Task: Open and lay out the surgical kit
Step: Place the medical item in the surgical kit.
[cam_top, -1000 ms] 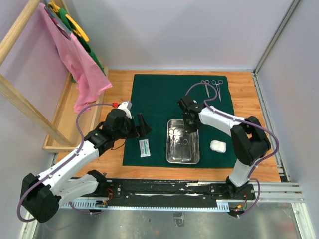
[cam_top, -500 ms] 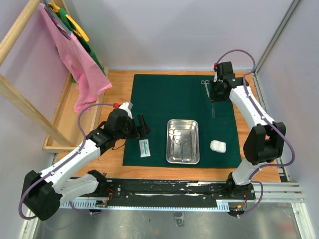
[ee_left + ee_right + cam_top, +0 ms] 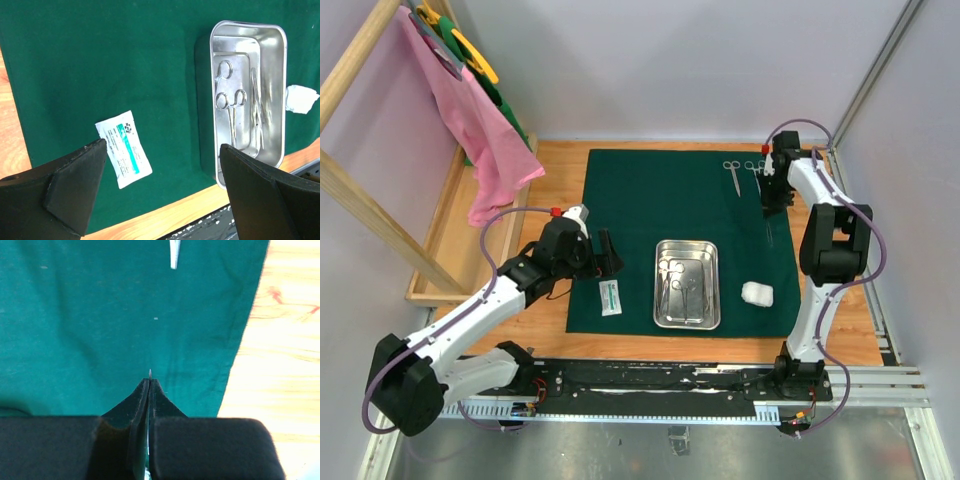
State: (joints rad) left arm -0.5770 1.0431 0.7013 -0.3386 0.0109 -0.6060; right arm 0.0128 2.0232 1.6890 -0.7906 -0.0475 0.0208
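Observation:
The dark green cloth (image 3: pixel 640 200) lies spread flat on the table. The steel tray (image 3: pixel 658 290) sits on its near middle and holds slim steel clamps (image 3: pixel 680 283). A white packet (image 3: pixel 610 297) lies left of the tray and a white gauze wad (image 3: pixel 757 293) lies right of it. Two clamps (image 3: pixel 732 176) lie at the cloth's far right. My right gripper (image 3: pixel 772 203) is shut on a slim steel instrument (image 3: pixel 150 373) above the cloth's right edge. My left gripper (image 3: pixel 606 252) is open and empty above the packet (image 3: pixel 123 149), with the tray (image 3: pixel 248 24) to its right.
A wooden rack with pink and green cloths (image 3: pixel 480 130) stands at the far left, with a wooden side tray (image 3: pixel 440 250) below it. Bare wooden tabletop (image 3: pixel 285 340) borders the cloth on the right. Another instrument's tip (image 3: pixel 173 255) lies ahead of my right gripper.
My right arm has swung from the tray to the cloth's far right edge, carrying a slim steel instrument. My left arm has barely moved.

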